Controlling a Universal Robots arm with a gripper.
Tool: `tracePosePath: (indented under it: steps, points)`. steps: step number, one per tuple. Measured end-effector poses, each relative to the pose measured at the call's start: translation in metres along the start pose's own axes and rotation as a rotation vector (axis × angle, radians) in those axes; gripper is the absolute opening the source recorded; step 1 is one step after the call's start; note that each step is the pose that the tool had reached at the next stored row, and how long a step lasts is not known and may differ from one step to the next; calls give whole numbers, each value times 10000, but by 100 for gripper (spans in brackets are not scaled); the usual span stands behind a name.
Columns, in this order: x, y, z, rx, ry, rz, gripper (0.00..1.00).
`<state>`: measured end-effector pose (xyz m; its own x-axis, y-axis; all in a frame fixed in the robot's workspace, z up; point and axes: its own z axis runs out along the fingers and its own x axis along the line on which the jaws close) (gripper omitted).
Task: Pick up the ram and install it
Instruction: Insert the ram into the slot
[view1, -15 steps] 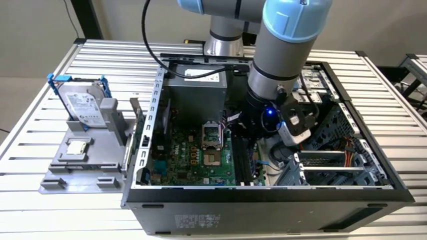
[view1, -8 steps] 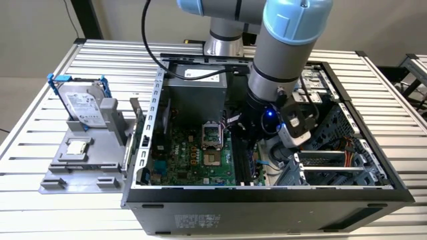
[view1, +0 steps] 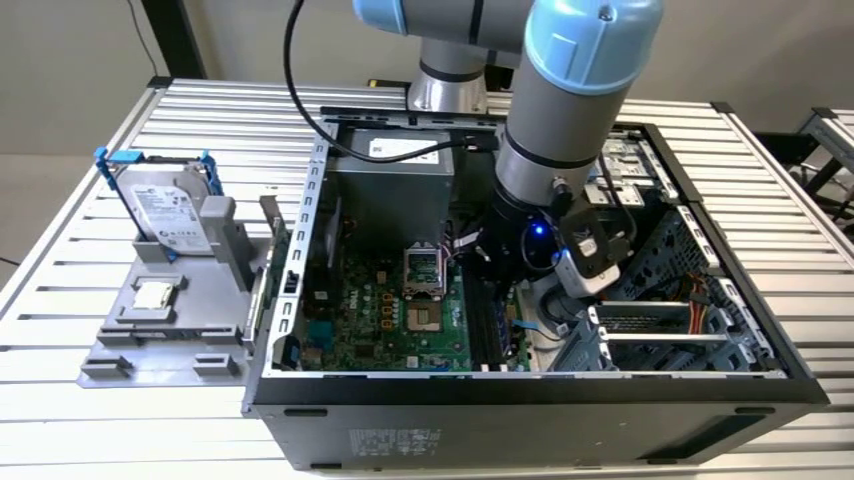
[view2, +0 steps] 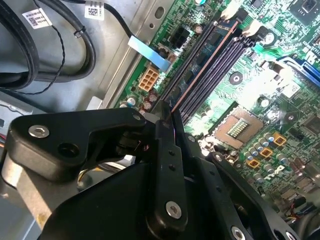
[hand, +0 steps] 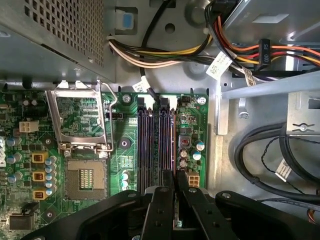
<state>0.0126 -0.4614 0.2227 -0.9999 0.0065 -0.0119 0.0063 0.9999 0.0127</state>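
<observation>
My gripper reaches down into the open computer case, over the black memory slots of the green motherboard. The ram shows edge-on as a thin strip lying along the slot nearest the case wall. One end of it runs in between my fingertips. In both wrist views the gripper is shut on the ram, with the black fingers pressed close on either side. In the exterior view the arm hides part of the stick.
An open processor socket sits beside the slots. Bundled power cables and the power supply lie just beyond them. Drive bays crowd the exterior view's right. Outside the case, a grey stand holds a hard drive and a small chip.
</observation>
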Motion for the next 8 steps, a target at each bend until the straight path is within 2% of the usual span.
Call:
tracePosePath:
  steps: [8]
  points:
    - [0, 3, 4, 2, -2, 172, 0]
